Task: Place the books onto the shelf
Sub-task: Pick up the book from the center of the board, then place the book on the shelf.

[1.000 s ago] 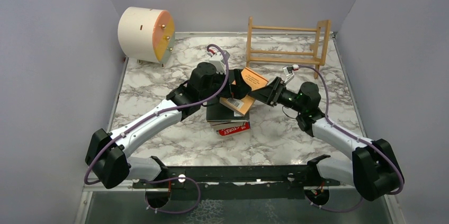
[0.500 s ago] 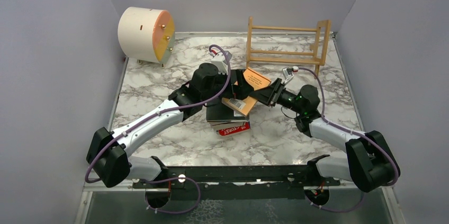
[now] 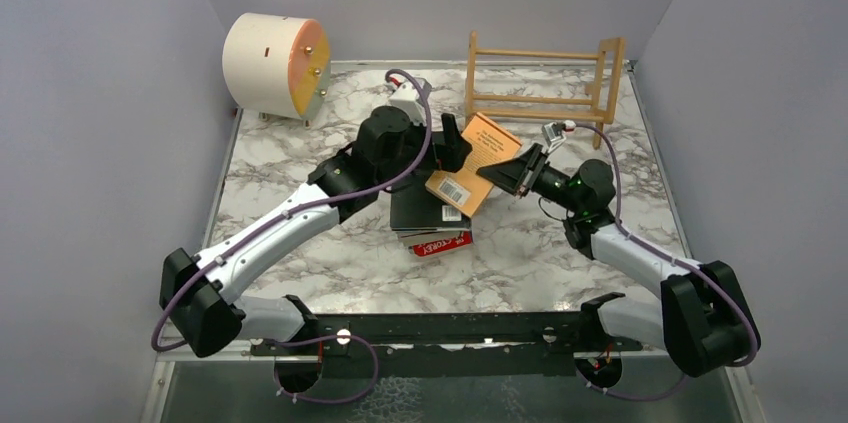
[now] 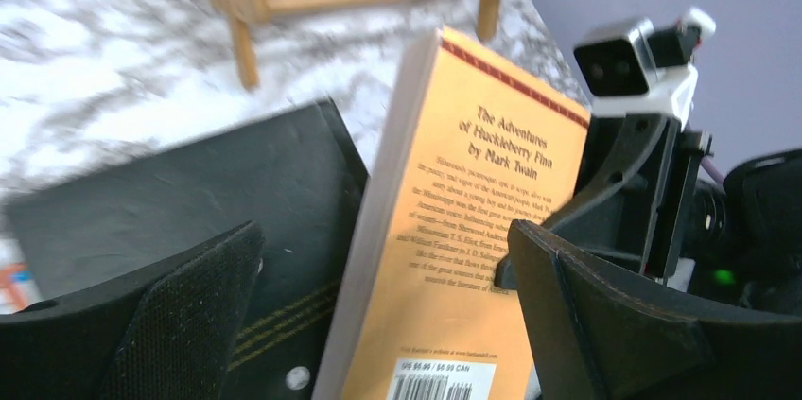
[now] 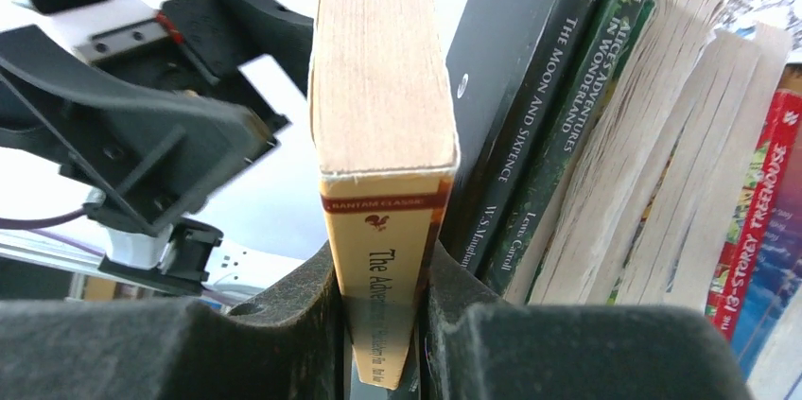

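Left to right across the desk [image 3: 270, 153]:

**Cylinder** [image 3: 262, 63]: It lies well to the left of the left jaws and is no part of the task.

**Left arm** [image 3: 290, 218]: Its jaws are released and spread wide. They flank the orange book [image 3: 478, 161] without visibly touching it. Any sideways drift of this arm can knock the book out of the other grasp.

**Stack** [image 3: 428, 228]: The remaining books lie flat directly beneath both sets of jaws, with a black book [image 4: 189, 201] on top. The views do not show whether the orange book's lower end clears this black cover. If it does not, a lift can drag the black book and skew the stack.

**Orange book:** It stands tilted on edge between the left jaws.

**Right arm** [image 3: 625, 248]: Its jaws are clenched on the middle of the orange book's spine, with a pad against each cover. The hold is at the spine only, so the free side can swing under its own weight. It can then slide from the pads or fan open at the page edge.

**Shelf** [image 3: 535, 99]: It stands beyond both sets of jaws, well apart from them, and holds no books. It is probably light, with thin rails. A book arriving askew can catch a rail or the end frame, push the shelf back, or topple inside it.
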`<move>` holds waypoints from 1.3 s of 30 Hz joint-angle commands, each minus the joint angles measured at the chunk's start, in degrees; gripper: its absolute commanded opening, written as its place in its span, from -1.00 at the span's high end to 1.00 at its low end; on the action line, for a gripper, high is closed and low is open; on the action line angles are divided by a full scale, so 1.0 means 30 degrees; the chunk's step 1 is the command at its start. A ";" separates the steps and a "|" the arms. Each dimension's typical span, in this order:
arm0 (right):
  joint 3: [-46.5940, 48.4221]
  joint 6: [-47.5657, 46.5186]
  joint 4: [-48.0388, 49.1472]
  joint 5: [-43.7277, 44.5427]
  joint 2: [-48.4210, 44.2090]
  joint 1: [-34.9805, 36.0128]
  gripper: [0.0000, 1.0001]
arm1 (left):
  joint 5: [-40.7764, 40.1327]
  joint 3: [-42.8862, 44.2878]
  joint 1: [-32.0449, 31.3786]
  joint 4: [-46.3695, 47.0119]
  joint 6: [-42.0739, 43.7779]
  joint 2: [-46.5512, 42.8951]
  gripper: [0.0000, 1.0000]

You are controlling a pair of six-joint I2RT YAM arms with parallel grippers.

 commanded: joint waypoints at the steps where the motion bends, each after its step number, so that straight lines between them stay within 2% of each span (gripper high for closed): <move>1: 0.1617 -0.2282 -0.2522 0.0497 -0.1370 -0.0509 0.99 | -0.5055 0.1712 -0.0076 -0.1773 0.1777 -0.2417 -0.98; 4: 0.3627 -0.4447 -0.5537 0.1838 -0.2197 -0.1042 0.99 | -0.7038 0.1216 -0.0076 -0.1872 0.1865 -0.4181 -0.98; 9: 0.8600 -0.9391 -1.1374 0.7253 -0.2108 -0.1172 0.99 | -0.7645 -0.0106 -0.0076 -0.1796 0.1504 -0.6121 -0.98; 13: 1.2170 -1.2674 -1.3837 1.1200 -0.0385 -0.1172 0.99 | -0.7221 -0.1120 -0.0068 -0.1008 0.1684 -0.6233 -0.98; 17: 1.5369 -1.4719 -1.4805 1.3399 0.1837 -0.1172 0.99 | -0.6975 -0.1848 -0.0076 -0.0163 0.1898 -0.5624 -0.98; 26: 2.0961 -1.7865 -1.7299 1.7078 0.6974 -0.1172 0.99 | -0.6866 -0.2448 -0.0059 0.0890 0.2153 -0.4849 -0.98; 39: 2.7550 -1.9479 -2.1402 1.9110 1.3154 -0.0412 0.99 | -0.7615 -0.3028 -0.0068 0.1597 0.2270 -0.5280 -0.98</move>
